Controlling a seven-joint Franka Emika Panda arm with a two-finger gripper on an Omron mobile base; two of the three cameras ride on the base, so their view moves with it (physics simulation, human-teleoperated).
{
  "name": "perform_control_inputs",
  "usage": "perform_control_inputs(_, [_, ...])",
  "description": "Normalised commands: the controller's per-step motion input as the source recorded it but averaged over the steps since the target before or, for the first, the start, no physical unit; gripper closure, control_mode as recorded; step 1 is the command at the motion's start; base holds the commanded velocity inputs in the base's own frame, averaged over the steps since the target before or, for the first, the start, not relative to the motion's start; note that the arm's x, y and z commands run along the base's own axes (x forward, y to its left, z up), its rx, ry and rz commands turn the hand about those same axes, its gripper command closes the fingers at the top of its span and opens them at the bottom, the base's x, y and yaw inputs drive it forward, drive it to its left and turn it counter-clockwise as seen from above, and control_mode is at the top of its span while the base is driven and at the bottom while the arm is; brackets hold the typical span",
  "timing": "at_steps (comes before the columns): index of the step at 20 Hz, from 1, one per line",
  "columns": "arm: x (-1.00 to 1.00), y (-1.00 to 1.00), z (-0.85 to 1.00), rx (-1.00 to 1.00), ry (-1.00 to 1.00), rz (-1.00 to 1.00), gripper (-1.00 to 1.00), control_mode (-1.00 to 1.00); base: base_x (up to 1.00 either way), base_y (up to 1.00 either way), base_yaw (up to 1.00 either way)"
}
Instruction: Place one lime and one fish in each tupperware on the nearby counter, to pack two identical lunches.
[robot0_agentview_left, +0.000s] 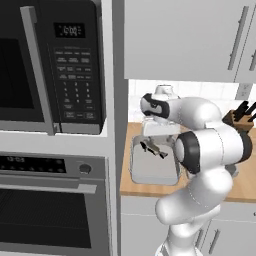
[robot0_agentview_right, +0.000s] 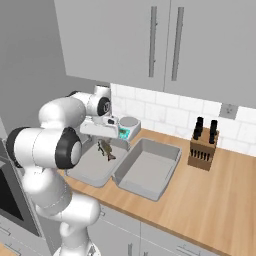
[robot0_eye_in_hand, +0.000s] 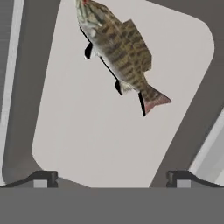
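Hovering over the left tub (robot0_agentview_right: 87, 170), the gripper (robot0_eye_in_hand: 112, 178) is sitting with jaws spread wide, holding nothing. Brown fish (robot0_eye_in_hand: 117, 48) is lying on that tub's floor, just below the fingertips (robot0_eye_in_hand: 43, 178). Second tub (robot0_agentview_right: 147, 172) is sitting right beside it on the wood counter (robot0_agentview_right: 210, 200), near the knife block (robot0_agentview_right: 204, 145).

glossy white rounded arm (robot0_agentview_right: 55, 145) segments, dark joint bands (black).

Cams: two base views behind arm, one hand view.
Base views look forward-down, sharing the left tupperware (robot0_agentview_left: 152, 172) and fish (robot0_agentview_right: 106, 150); hand view looks close into that tub.
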Motion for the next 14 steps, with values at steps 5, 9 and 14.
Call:
perform_control_inputs(5, [-1.00, 0.00, -0.03, 0.00, 0.00, 0.00, -1.00, -1.00, 0.00, 0.00, 0.00])
perform_control_inputs(9, [-0.77, 0.00, -0.36, 0.00, 0.00, 0.00, -1.00, -1.00, 0.00, 0.00, 0.00])
perform_control_inputs(14, [-0.48, -0.01, 0.54, 0.00, 0.00, 0.00, -1.00, -1.00, 0.00, 0.00, 0.00])
